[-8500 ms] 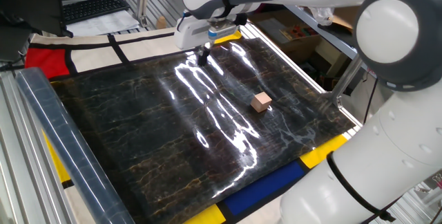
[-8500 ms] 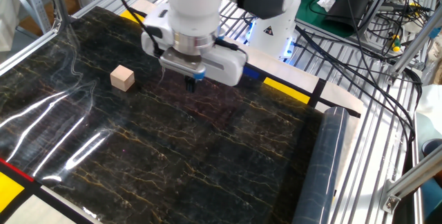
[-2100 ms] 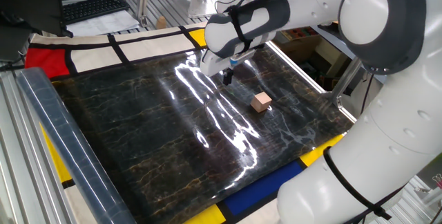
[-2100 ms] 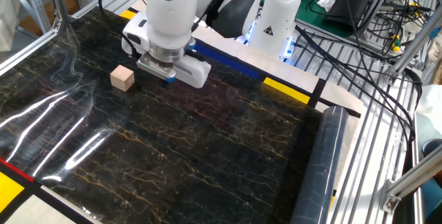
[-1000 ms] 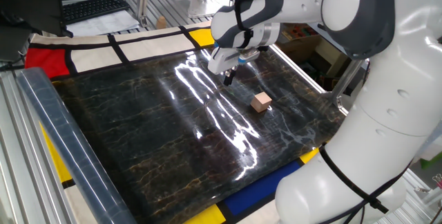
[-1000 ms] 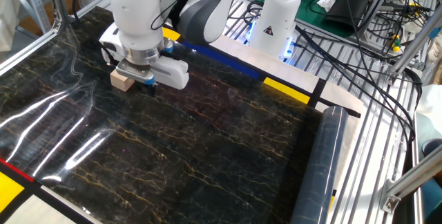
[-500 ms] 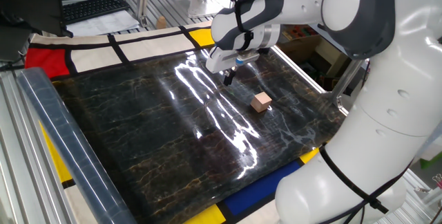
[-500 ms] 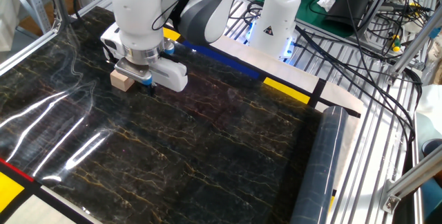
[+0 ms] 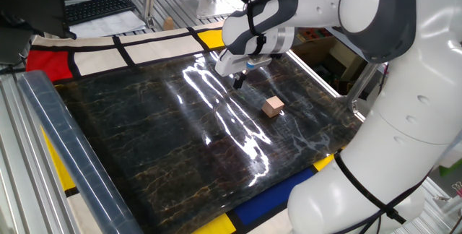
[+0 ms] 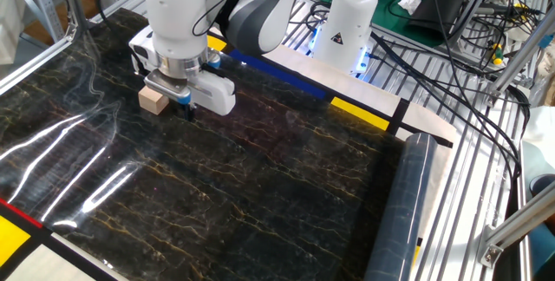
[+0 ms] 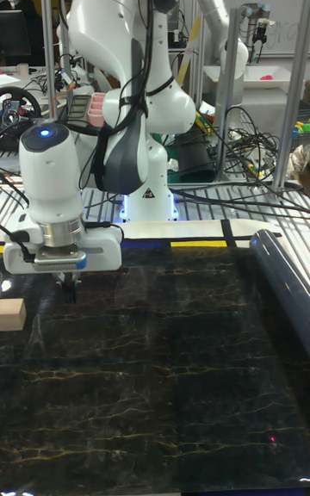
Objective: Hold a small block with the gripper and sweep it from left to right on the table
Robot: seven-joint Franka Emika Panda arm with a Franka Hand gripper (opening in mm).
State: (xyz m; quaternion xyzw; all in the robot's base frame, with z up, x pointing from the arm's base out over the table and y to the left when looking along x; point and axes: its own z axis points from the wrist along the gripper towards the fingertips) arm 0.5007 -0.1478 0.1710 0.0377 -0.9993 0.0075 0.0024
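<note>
Tan wooden block (image 9: 273, 106) rests free on the table (image 9: 144, 140) beside the gripper (image 9: 237, 82), whose narrow-set fingers hold nothing; descending off-centre risks a fingertip striking and knocking the block away.

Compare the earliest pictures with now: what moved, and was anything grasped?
The gripper travelled across the table toward the small block and now hangs close beside it. Nothing has been taken hold of. The block stayed where it was.
</note>
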